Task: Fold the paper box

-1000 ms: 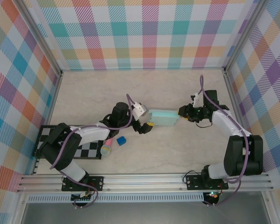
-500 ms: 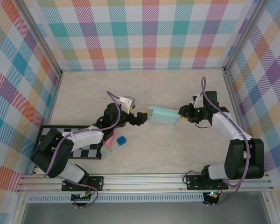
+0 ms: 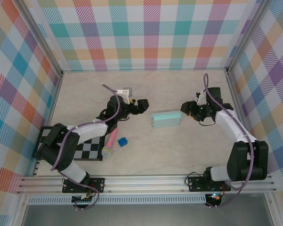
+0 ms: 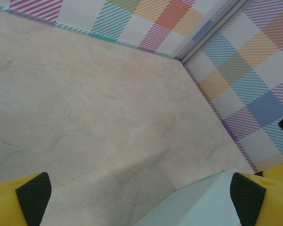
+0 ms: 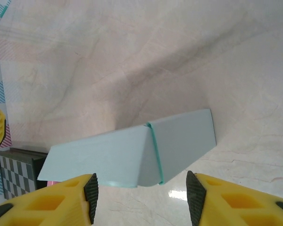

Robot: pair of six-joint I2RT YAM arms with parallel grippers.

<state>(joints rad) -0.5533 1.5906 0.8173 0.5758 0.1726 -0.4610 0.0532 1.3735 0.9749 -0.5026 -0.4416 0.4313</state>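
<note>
From above: the paper box [image 3: 166, 119], closed up into a pale mint oblong, lying flat on the marble-patterned desk [image 3: 179, 155] about midway across, long side running left to right with a slight tilt. Placed between the two hands and gripped by neither.

Left hand [image 3: 140, 104] up and to the left of the box's left end, near it yet apart, fingers spread wide with nothing between them. In its wrist view, black pads [image 4: 34, 197] on yellow fingers at the two bottom corners, bare desk between, and a pale corner of the box rising from the lower edge just beside the pad on the picture's right; contact there impossible to tell.

Right hand [image 3: 185, 109] just off the box's right end, a sliver of desk showing between. Fingers apart, clamped on nothing. In its wrist view, the box lying beyond the fingertips [image 5: 90, 197], not between them: two mint faces meeting at a darker green crease, a shadow cast behind on the desk.

Near the left arm: a black-and-white checkered mat [image 3: 80, 149] at the desk's left front, a pink cylinder [image 3: 110, 142] with a yellowish cap lying at the mat's right edge, and a small dark blue cube [image 3: 122, 141] just beside it, well apart from the box. On three sides, plaid walls [image 3: 146, 33]
</note>
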